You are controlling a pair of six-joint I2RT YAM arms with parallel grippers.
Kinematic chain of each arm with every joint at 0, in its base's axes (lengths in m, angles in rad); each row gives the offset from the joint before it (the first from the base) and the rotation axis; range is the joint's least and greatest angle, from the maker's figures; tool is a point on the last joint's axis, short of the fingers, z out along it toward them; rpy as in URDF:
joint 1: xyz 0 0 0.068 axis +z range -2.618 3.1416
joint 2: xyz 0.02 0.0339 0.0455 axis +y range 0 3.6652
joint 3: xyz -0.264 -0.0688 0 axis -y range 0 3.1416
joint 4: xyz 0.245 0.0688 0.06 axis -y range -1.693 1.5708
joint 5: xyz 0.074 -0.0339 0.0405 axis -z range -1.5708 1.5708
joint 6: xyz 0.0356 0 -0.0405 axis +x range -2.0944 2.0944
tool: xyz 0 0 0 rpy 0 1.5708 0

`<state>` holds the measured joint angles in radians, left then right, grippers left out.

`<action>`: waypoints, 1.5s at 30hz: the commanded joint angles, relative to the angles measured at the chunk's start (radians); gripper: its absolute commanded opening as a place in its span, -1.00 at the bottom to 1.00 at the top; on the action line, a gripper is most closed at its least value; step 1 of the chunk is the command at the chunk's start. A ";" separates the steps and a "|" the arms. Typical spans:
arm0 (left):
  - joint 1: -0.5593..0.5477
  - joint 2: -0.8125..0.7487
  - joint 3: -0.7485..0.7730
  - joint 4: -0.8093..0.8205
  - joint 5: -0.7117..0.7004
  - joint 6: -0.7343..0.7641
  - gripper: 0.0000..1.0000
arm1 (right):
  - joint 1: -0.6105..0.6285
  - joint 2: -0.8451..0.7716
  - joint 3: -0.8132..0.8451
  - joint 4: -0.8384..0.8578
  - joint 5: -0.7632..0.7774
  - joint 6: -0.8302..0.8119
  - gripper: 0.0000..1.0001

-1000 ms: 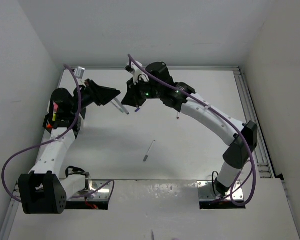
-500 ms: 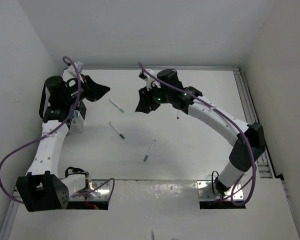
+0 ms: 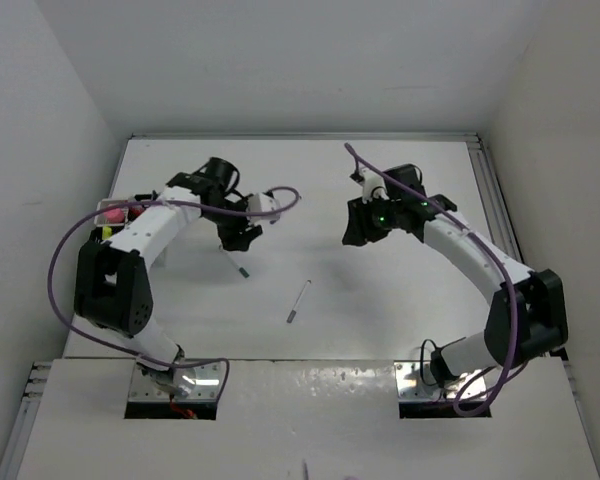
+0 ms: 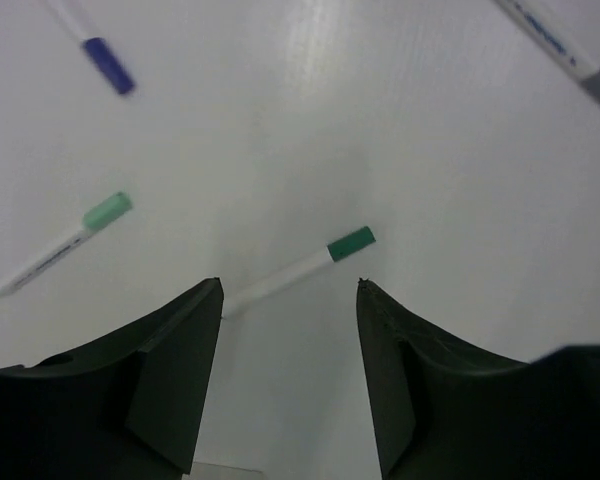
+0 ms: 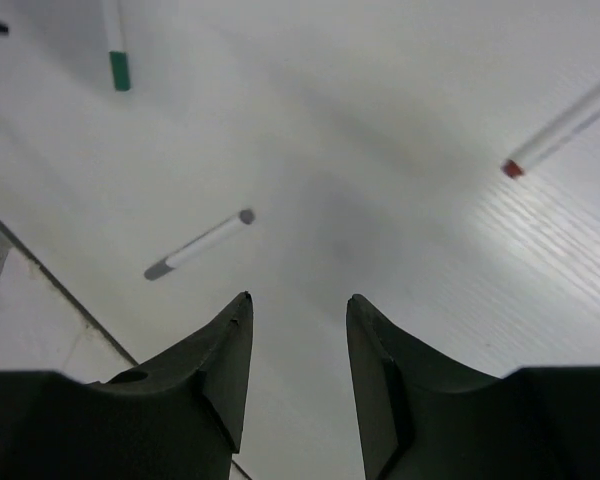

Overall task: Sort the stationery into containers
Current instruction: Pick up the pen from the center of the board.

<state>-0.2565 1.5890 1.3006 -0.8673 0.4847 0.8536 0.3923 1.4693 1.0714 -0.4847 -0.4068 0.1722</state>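
A white pen with a dark green cap [image 4: 300,268] lies on the table just ahead of my left gripper [image 4: 290,285], which is open and empty; from above, that pen [image 3: 237,262] shows below the gripper [image 3: 242,235]. A light-green-capped pen [image 4: 60,245], a blue-capped pen [image 4: 100,55] and a grey-tipped pen [image 4: 560,45] lie around it. My right gripper [image 5: 298,298] hangs open and empty over bare table, near the grey-tipped pen [image 5: 198,243]. A red-tipped pen [image 5: 565,125] lies to its right. The containers [image 3: 120,212] stand at the far left, mostly hidden by the left arm.
The grey-tipped pen [image 3: 299,300] lies alone mid-table between the arms. Something pink [image 3: 108,212] and something yellow [image 3: 98,235] show at the containers. White walls close in the table on the left, back and right. A metal rail [image 3: 500,220] runs along the right edge.
The left arm has swung from the far left toward mid-table and come low over the green-capped pen. The right gripper has drawn back to the right and opened.
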 commanded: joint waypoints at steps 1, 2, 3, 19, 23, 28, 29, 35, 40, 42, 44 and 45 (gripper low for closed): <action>-0.107 0.030 0.003 -0.075 -0.170 0.225 0.19 | -0.082 -0.081 -0.039 0.008 -0.023 -0.027 -0.16; -0.146 0.052 0.002 -0.073 -0.201 0.237 0.16 | -0.102 -0.090 -0.048 0.003 -0.024 -0.025 -0.16; -0.161 0.066 -0.004 -0.068 -0.248 0.246 0.13 | -0.116 -0.108 -0.059 0.005 -0.024 -0.025 -0.16; -0.259 0.160 -0.129 0.022 -0.379 0.528 0.21 | -0.256 -0.153 -0.125 -0.031 -0.059 0.000 -0.16; -0.267 0.192 -0.132 0.020 -0.364 0.545 0.21 | -0.267 -0.153 -0.126 -0.034 -0.060 0.000 -0.16; -0.277 0.223 -0.161 0.047 -0.373 0.565 0.14 | -0.273 -0.147 -0.125 -0.031 -0.059 0.007 -0.16; -0.279 0.229 -0.162 0.050 -0.376 0.568 0.09 | -0.276 -0.145 -0.125 -0.031 -0.061 0.007 -0.16; -0.276 0.262 -0.214 0.108 -0.379 0.599 -0.19 | -0.282 -0.139 -0.122 -0.026 -0.061 0.013 -0.16; -0.277 0.273 -0.250 0.136 -0.364 0.607 -0.42 | -0.282 -0.132 -0.122 -0.031 -0.063 0.012 -0.20; -0.279 0.270 -0.261 0.139 -0.344 0.602 -0.56 | -0.264 -0.119 -0.114 -0.044 -0.079 0.000 -0.27; -0.279 0.253 -0.262 0.134 -0.296 0.581 -0.75 | -0.245 -0.103 -0.102 -0.054 -0.076 -0.016 -0.31; -0.277 0.246 -0.261 0.133 -0.279 0.573 -0.79 | -0.227 -0.096 -0.097 -0.055 -0.073 -0.023 -0.33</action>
<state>-0.5285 1.8015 1.0897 -0.7715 0.0811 1.4239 0.1318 1.3521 0.9447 -0.5346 -0.4572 0.1761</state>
